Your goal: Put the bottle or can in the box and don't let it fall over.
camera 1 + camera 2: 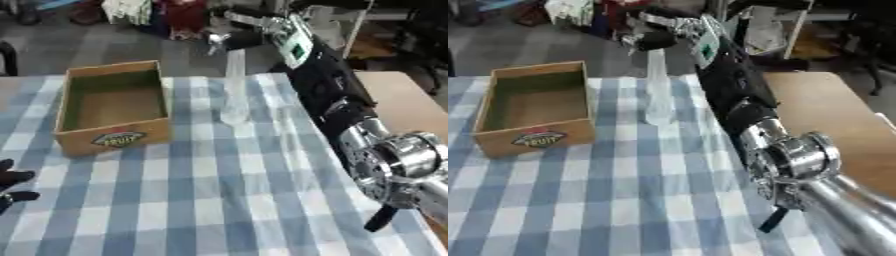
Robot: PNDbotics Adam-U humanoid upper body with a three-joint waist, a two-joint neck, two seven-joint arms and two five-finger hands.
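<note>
At the far edge of the table: your clear plastic bottle [657,92] stands there, about midway along that edge and just to the right of the box.
Bottle axis: upright, long axis vertical, base on the checked tablecloth [219,190], neck reaching up past the far edge toward your hand.
Right hand: your right hand [654,37] sits at the bottle's top, at the end of the arm that runs in from the near right corner; it looks closed around the neck or cap, but the fingers are dark and blurred, so take that as a reading rather than a certainty.
Direction to target: the wooden box [112,107] lies to the left of the bottle, near the far left corner, open side up and nothing visible inside; its right wall is near the bottle but not touching it.
Nearer arm: the right one already reaches the bottle; your left hand [12,186] shows only as dark fingertips at the near left edge, well apart from both bottle and box, and how far open it is cannot be told.
Coming move, as a judgement: you will likely need to lift straight up, carry left over the box's right wall, and lower with the axis kept vertical.
Risk: held high at the neck, the bottle can swing, and its base could clip the wall and tip.
</note>
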